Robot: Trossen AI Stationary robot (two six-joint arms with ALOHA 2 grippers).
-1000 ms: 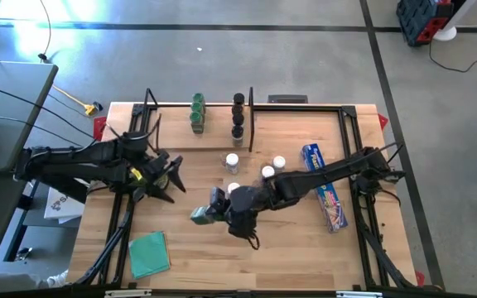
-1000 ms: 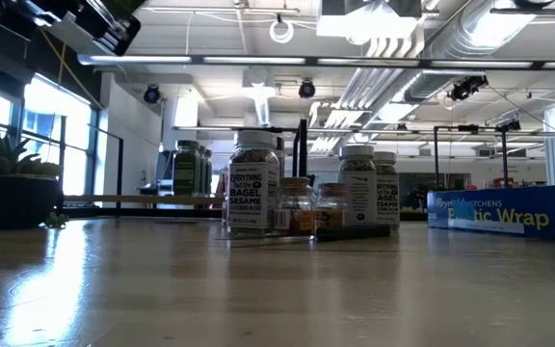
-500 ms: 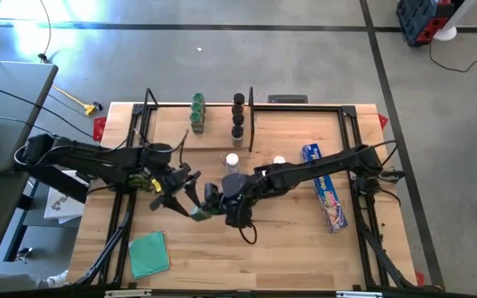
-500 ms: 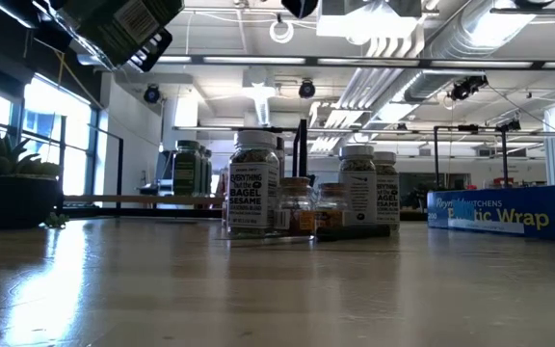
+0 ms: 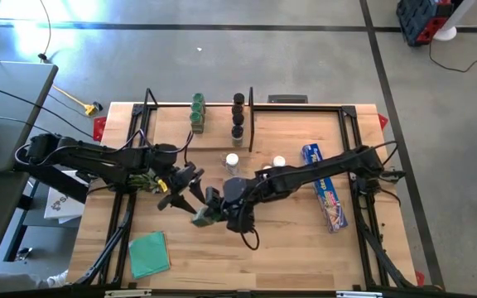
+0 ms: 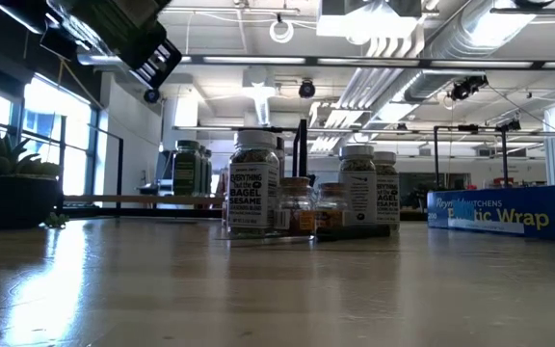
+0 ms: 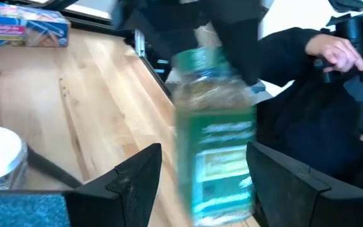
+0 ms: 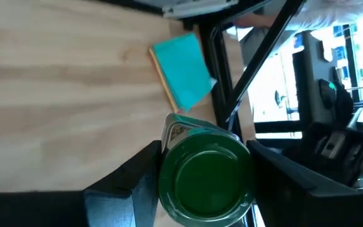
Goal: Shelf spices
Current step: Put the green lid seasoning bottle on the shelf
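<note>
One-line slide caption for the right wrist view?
Right tool gripping a green-capped spice jar above the wooden table, teal pad beyond.

Several jars (image 5: 238,115) on the shelf (image 5: 199,138), one blue box (image 5: 327,187).

1. The wooden table (image 5: 280,232) has a black metal frame along its edges.
2. The shelf (image 5: 214,136) lies at its far side, bearing green-capped jars (image 5: 197,113) and black-capped jars (image 5: 238,116).
3. White-capped jars (image 5: 233,161) stand on the tabletop near the shelf.
4. A blue wrap box (image 5: 326,189) lies towards the right.
5. A teal pad (image 5: 149,253) lies near the front left.
</note>
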